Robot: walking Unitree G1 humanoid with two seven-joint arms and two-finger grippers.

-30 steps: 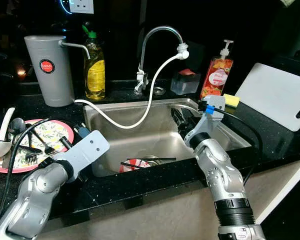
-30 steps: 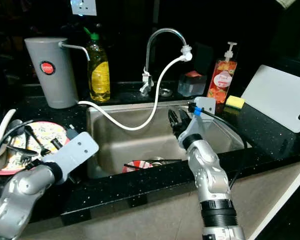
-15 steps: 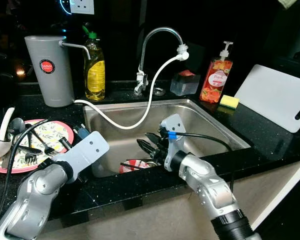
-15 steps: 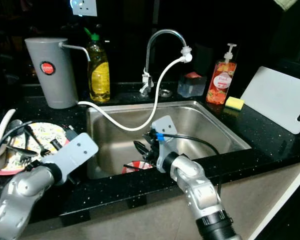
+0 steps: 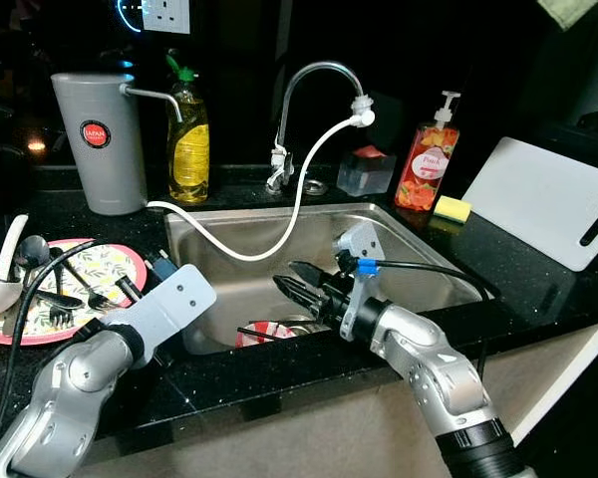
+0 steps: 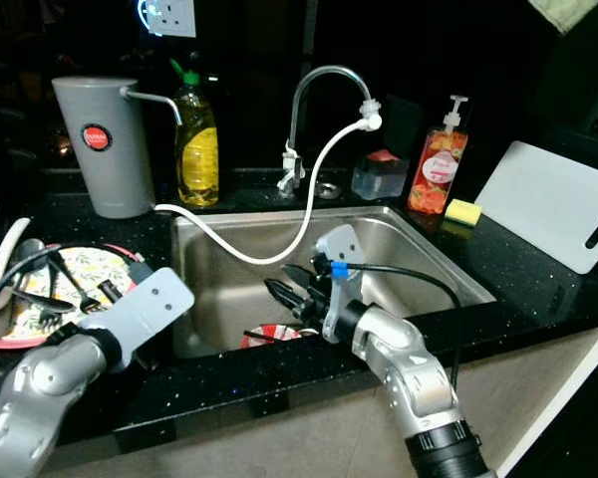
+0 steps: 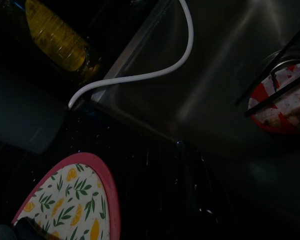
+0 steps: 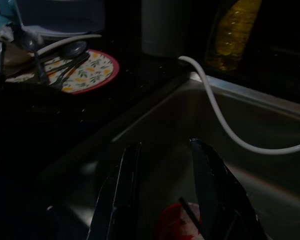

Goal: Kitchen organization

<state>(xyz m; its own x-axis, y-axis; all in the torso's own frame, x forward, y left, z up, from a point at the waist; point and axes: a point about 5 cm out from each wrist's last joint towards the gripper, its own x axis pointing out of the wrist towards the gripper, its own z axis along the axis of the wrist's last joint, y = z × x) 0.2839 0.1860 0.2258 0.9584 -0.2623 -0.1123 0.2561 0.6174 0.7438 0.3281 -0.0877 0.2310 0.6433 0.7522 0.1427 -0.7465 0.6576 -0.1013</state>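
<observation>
I see a round pink-rimmed plate [image 5: 110,267] printed with yellow lemons and green leaves at near left, a grey plastic jug [image 5: 97,139] with a red round badge far left, a yellow dish-soap bottle [image 5: 189,139] with a green cap, a red-and-white bowl [image 5: 263,333] in the steel sink [image 5: 419,261], and a white cutting board [image 5: 546,199] far right.

Round red label with small white lettering, too small to read, on the grey jug [image 5: 97,139] at upper left of the frame. Orange label with a word resembling "Peach", not surely legible, on the pump bottle [image 5: 425,167] at upper right. No other readable text.
</observation>
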